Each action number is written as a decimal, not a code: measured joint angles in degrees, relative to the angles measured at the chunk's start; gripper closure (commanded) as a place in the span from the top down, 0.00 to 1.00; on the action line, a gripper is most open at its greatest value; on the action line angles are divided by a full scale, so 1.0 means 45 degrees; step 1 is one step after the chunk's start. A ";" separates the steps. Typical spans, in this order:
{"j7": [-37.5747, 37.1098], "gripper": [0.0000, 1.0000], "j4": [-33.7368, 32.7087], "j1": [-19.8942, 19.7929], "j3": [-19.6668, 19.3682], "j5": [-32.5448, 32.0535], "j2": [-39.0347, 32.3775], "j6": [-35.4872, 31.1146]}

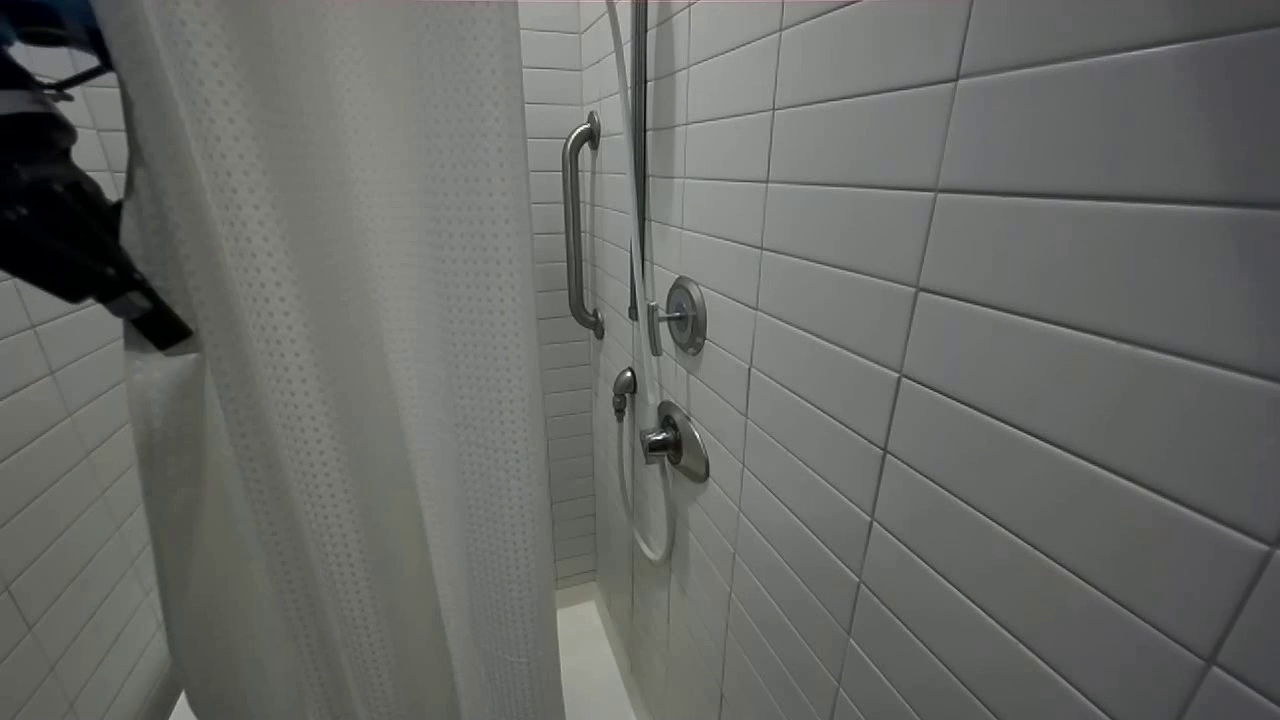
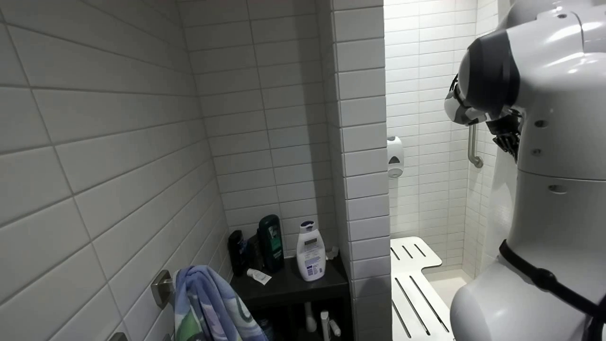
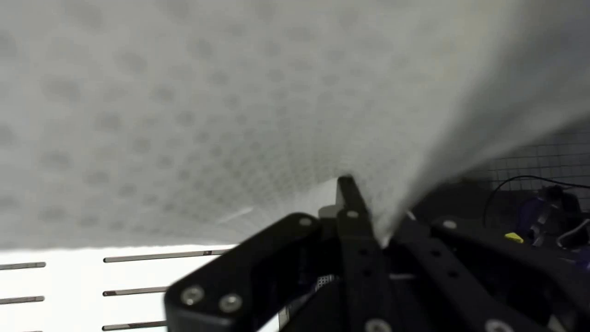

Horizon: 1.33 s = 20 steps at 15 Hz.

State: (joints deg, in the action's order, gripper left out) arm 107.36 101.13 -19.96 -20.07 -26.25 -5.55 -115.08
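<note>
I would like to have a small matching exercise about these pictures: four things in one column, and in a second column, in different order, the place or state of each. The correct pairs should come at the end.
Things
1. Gripper
2. Towel
3. White bottle
4. Grab bar

Places and states
A. Upright on the dark shelf
B. Shut on the shower curtain
C. Fixed to the tiled wall
D. Hanging, mostly blue with some green

Right pairs: 1-B; 2-D; 3-A; 4-C
</note>
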 measured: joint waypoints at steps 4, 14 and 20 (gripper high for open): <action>0.0000 0.00 -0.0482 -0.0309 -0.0048 0.0000 -0.0410 0.0222; -0.0010 0.00 -0.1814 -0.0854 -0.0126 0.0000 -0.1498 0.0709; -0.0051 0.00 -0.2760 -0.1091 -0.0127 0.0001 -0.2187 0.1221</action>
State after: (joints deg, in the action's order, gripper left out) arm 107.13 88.71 -24.87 -20.65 -26.25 -15.40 -109.58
